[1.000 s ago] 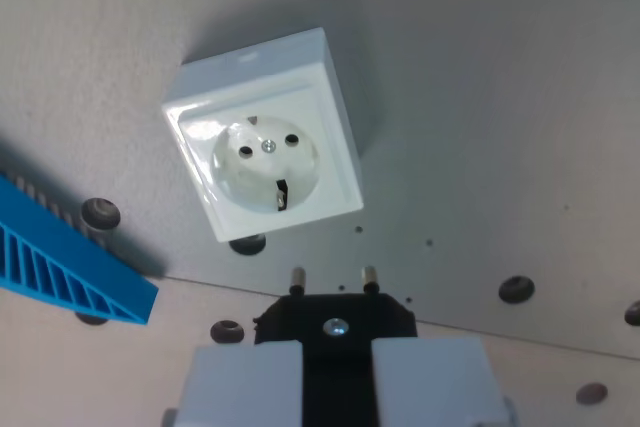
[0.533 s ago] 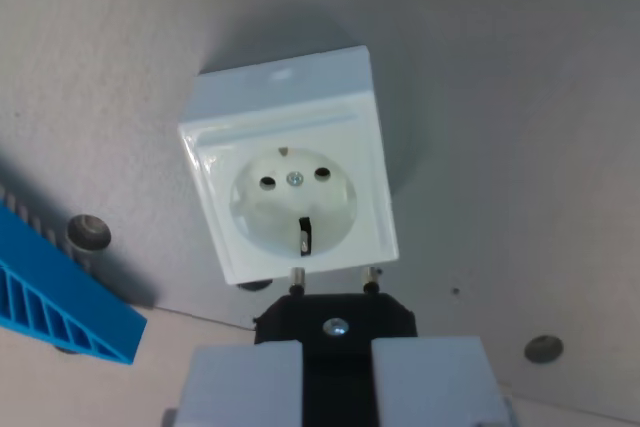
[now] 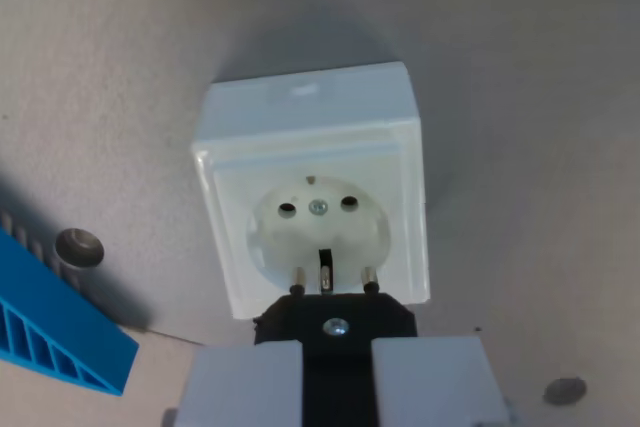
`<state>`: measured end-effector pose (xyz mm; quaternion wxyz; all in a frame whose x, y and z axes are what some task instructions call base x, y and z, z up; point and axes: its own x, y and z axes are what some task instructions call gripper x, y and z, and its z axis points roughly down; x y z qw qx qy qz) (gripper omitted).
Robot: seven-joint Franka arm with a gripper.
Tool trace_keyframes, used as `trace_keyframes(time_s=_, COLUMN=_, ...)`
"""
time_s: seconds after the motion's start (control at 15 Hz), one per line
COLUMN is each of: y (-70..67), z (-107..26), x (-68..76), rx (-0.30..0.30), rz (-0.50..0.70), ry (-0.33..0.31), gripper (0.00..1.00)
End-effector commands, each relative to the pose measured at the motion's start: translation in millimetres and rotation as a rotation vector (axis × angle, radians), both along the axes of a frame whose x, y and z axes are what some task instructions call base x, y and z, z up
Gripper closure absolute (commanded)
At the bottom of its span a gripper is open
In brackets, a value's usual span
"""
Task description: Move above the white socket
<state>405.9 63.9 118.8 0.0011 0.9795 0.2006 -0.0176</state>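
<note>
The white socket (image 3: 315, 187) fills the middle of the wrist view, a square box with a round recess, two pin holes and a centre screw. A black plug (image 3: 335, 322) with two metal pins pointing up is held at the bottom of the frame between my gripper's pale fingers (image 3: 240, 387). My gripper (image 3: 336, 379) is shut on the plug. The pin tips overlap the lower rim of the socket's recess, just below the two holes. Whether the pins touch the socket I cannot tell.
A blue ribbed plastic piece (image 3: 55, 327) lies at the wrist view's lower left. Dark round holes sit in the grey board, one at the left and another (image 3: 565, 390) at the lower right. A seam in the board runs under the socket.
The camera has moved closer over the socket: it has grown and slid down and to the wrist view's right, so the plug pins now overlap its recess. The plug stays held as before.
</note>
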Motion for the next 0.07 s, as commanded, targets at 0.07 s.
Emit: trace_keyframes(time_s=0.07, y=2.0, z=-6.9, x=-7.3, rx=-0.024, rz=0.054, ry=-0.120, gripper=1.00)
